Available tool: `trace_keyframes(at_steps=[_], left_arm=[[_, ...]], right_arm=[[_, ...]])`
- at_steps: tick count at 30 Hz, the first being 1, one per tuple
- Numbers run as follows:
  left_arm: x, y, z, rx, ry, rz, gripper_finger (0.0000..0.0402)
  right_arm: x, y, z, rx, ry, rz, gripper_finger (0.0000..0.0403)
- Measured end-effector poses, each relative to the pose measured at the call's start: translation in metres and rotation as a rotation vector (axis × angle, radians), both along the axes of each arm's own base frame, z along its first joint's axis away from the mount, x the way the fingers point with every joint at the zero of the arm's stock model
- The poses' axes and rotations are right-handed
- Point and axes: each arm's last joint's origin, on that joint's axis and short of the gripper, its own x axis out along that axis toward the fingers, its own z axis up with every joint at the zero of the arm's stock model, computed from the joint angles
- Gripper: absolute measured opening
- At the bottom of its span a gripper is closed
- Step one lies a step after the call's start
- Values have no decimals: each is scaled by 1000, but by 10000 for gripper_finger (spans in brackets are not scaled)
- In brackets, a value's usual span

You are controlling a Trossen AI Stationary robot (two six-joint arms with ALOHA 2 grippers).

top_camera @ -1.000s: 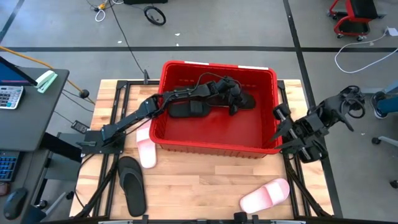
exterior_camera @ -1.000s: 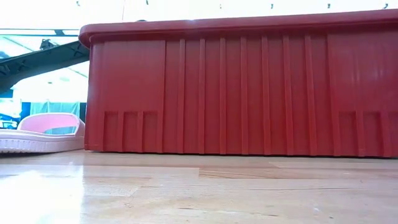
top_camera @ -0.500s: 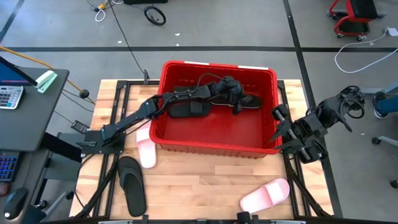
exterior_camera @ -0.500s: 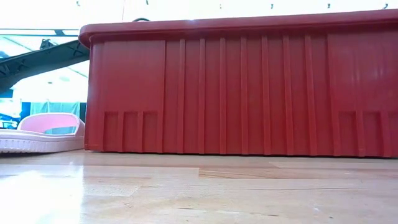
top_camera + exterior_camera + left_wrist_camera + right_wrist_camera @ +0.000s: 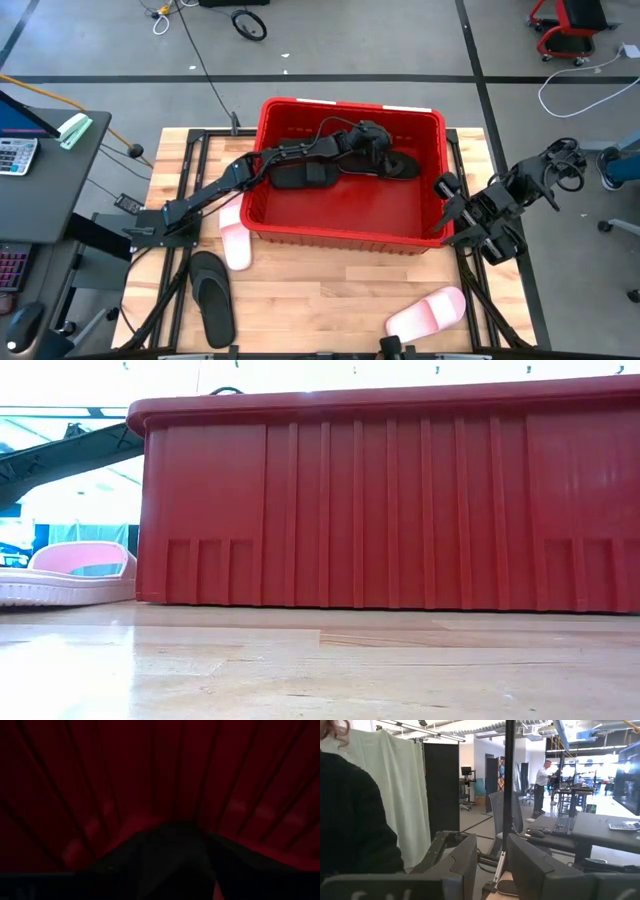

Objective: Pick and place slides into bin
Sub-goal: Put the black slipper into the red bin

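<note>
bin red, ribbed | slides: black, pale pink | table light wood

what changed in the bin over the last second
The left tool, inside the bin, let go of a black slide, which dropped flat onto the bin floor beside the other black slide. The right tool stayed by the bin's right wall. The two pink slides and the black slide on the table did not move.
</note>
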Motion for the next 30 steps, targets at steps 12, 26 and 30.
trace_keyframes(at_steps=[12, 26, 30], left_arm=[[-35, -33, 135, 7, -109, 23, 196], [-159, -167, 253, -241, 298, -110, 147], [-195, -228, 261, -494, 448, -62, 136]], right_arm=[[-11, -6, 5, 80, 0, 14, 112], [-10, -6, -5, 25, 87, 10, 112], [-10, -6, -5, 24, 86, 10, 112]])
